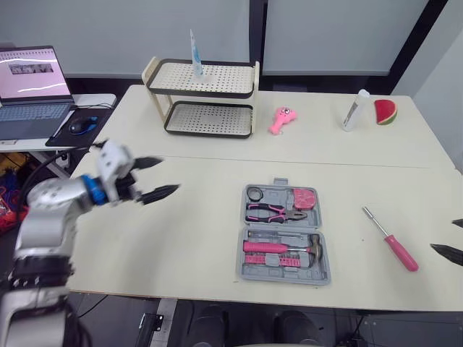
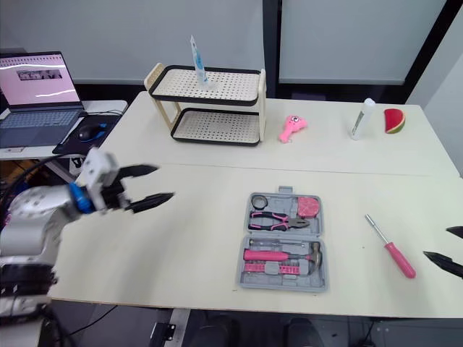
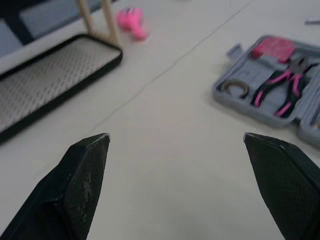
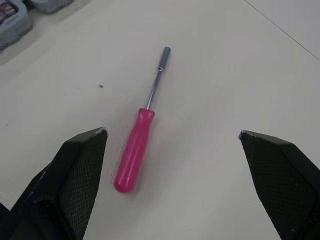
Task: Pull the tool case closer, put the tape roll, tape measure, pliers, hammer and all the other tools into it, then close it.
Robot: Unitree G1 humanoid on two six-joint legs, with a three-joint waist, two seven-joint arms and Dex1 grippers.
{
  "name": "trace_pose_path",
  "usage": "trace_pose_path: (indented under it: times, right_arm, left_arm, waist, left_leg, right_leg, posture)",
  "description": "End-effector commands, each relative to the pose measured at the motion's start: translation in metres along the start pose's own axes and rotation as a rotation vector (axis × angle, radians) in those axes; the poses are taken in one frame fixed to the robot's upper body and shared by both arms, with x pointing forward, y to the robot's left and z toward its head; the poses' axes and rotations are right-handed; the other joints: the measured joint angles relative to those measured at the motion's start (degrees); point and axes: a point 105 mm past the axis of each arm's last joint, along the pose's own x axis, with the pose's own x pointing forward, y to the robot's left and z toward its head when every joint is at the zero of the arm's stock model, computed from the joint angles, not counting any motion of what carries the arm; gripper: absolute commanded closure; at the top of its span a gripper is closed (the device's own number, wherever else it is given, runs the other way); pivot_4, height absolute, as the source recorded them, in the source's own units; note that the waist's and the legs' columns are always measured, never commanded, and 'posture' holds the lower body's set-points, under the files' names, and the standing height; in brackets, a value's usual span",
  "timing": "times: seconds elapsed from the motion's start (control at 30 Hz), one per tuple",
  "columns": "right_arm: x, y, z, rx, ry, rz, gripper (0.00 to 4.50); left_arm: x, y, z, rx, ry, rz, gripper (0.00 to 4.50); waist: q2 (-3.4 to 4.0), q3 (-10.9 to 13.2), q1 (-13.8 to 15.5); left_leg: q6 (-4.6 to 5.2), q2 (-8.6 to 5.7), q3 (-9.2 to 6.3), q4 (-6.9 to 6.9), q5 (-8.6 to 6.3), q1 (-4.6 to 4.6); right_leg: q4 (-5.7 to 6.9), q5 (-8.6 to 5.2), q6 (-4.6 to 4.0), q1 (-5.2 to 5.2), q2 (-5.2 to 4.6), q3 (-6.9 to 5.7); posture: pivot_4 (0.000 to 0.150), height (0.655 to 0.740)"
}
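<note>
The left gripper (image 1: 160, 177) has its two black fingers spread wide with nothing between them, and it hovers over bare tabletop well to the left of the case. The right gripper (image 4: 172, 132) is spread wide as well. A screwdriver with a pink handle and a bare metal shaft (image 4: 137, 150) lies flat on the cream table (image 1: 188, 246) ahead of its fingers, touching neither.

The grey plastic tool case (image 1: 243, 269) lies open near the table's front edge, to the left of the screwdriver and apart from it. Its upper compartments hold a dark tape roll (image 1: 255, 193), a pink tape measure (image 1: 304, 197) and pink-handled pliers (image 1: 275, 212). Below them lies a hammer with a pink grip (image 1: 286, 248). The pink pieces under the hammer are too small to identify.

In the head views the picture's edge cuts off the right gripper, leaving just the fingertips.
</note>
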Motion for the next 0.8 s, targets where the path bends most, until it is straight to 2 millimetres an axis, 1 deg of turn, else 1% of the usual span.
trace_pose_path:
  times: [0.03, 0.13, 0.23, 0.3, 0.33, 0.4, 0.47, 0.57, 0.7, 0.8]
  right_arm:
    - [0.006, 0.002, 0.009, -0.031, 0.006, 0.003, 0.00]
    - [0.017, 0.007, 0.010, -0.021, 0.016, 0.010, 0.00]
    - [0.031, 0.014, 0.006, -0.006, 0.034, 0.025, 0.00]
    - [0.039, 0.018, 0.006, 0.029, 0.021, 0.033, 0.00]
    - [0.041, 0.019, 0.006, 0.044, 0.016, 0.032, 0.00]
    - [0.051, 0.019, 0.004, 0.090, 0.005, 0.017, 0.00]
    - [0.059, 0.018, 0.001, 0.122, 0.010, -0.002, 0.00]
    - [0.068, 0.015, -0.006, 0.151, 0.036, -0.041, 0.00]
    - [0.081, 0.011, -0.020, 0.201, 0.070, -0.079, 0.00]
    - [0.087, 0.010, -0.029, 0.231, 0.085, -0.086, 0.00]
  left_arm:
    - [0.038, -0.025, 0.039, 0.074, -0.102, -0.174, 0.03]
    - [0.070, -0.052, 0.065, 0.133, -0.179, -0.324, 0.03]
    - [0.095, -0.086, 0.083, 0.188, -0.241, -0.472, 0.03]
    - [0.106, -0.101, 0.089, 0.189, -0.275, -0.524, 0.03]
    - [0.109, -0.104, 0.090, 0.187, -0.283, -0.532, 0.03]
    - [0.120, -0.119, 0.090, 0.196, -0.301, -0.584, 0.03]
    - [0.128, -0.130, 0.092, 0.193, -0.318, -0.612, 0.03]
    - [0.136, -0.139, 0.094, 0.186, -0.333, -0.628, 0.03]
    - [0.138, -0.145, 0.094, 0.185, -0.336, -0.646, 0.03]
    - [0.138, -0.147, 0.093, 0.182, -0.336, -0.656, 0.03]
  waist:
    - [0.00, 0.00, -0.11]
    - [-0.01, 0.01, -0.33]
    - [-0.01, 0.01, -0.32]
    - [-0.01, 0.00, -0.28]
    - [0.00, 0.00, -0.30]
    - [0.03, -0.02, -0.30]
    - [0.03, -0.02, -0.22]
    - [0.03, -0.02, 0.02]
    - [0.04, -0.02, 0.00]
    - [0.05, -0.03, 0.03]
  left_leg:
    - [0.00, 0.00, 0.03, 0.00, 0.00, -0.02]
    - [-0.01, 0.01, 0.12, 0.00, 0.01, -0.09]
    - [-0.01, 0.03, 0.17, 0.00, 0.01, -0.08]
    - [-0.01, 0.06, 0.14, 0.01, 0.01, -0.10]
    - [-0.01, 0.06, 0.14, 0.01, 0.01, -0.09]
    - [-0.01, 0.07, 0.17, 0.02, 0.01, -0.07]
    - [-0.01, 0.07, 0.17, 0.04, 0.01, -0.07]
    - [-0.01, 0.05, 0.14, 0.09, 0.01, -0.10]
    - [-0.01, 0.06, 0.12, 0.09, 0.01, -0.10]
    - [-0.01, 0.06, 0.12, 0.09, 0.01, -0.10]
  right_leg:
    - [-0.01, 0.00, 0.00, 0.00, 0.04, 0.00]
    - [-0.01, 0.00, 0.00, -0.02, 0.16, 0.03]
    - [-0.01, 0.00, 0.00, -0.01, 0.20, 0.05]
    - [-0.02, 0.00, 0.00, -0.01, 0.22, 0.09]
    - [-0.02, 0.00, 0.00, -0.01, 0.23, 0.09]
    - [-0.01, 0.00, 0.00, -0.01, 0.25, 0.09]
    - [0.00, 0.00, 0.00, -0.01, 0.25, 0.09]
    - [-0.01, 0.00, 0.00, -0.01, 0.24, 0.10]
    - [-0.01, 0.00, 0.00, 0.00, 0.24, 0.11]
    - [-0.01, 0.00, 0.00, -0.01, 0.24, 0.10]
  posture:
    - [0.150, 0.7400]
    - [0.150, 0.7400]
    - [0.150, 0.7400]
    - [0.150, 0.7400]
    - [0.150, 0.7400]
    - [0.150, 0.7400]
    - [0.150, 0.7400]
    - [0.150, 0.7400]
    - [0.150, 0.7400]
    - [0.150, 0.7400]
